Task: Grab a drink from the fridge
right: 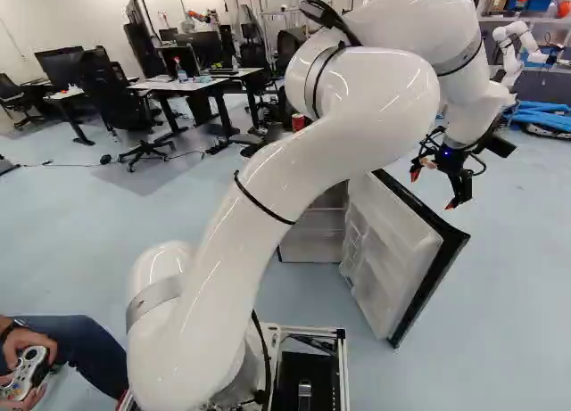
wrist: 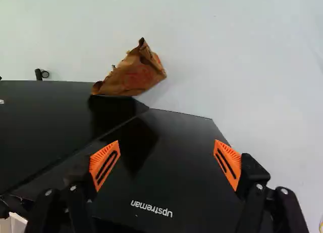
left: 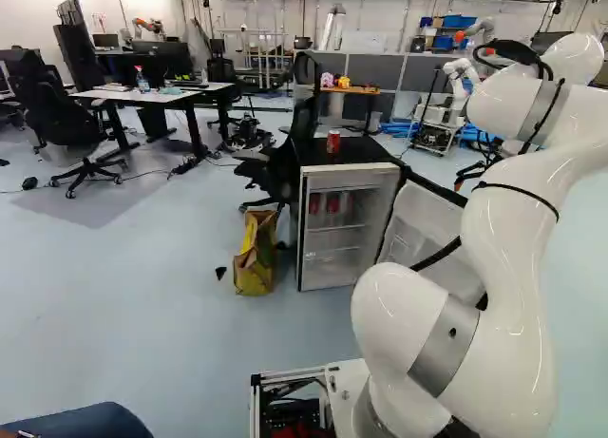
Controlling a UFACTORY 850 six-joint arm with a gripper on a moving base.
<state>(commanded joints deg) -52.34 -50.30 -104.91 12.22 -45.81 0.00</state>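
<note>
Can (left: 333,142) (just one) atop fridge (left: 366,154)

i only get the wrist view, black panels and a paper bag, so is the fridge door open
Observer: Yes, the right base view shows the door standing open, its pale inner side exposed.
Operator: any drinks inside
Observer: Red cans stand on the upper shelf of the fridge in the left base view; I can't count them surely.
Operator: and on top of it
Observer: One red can, standing upright.
</note>
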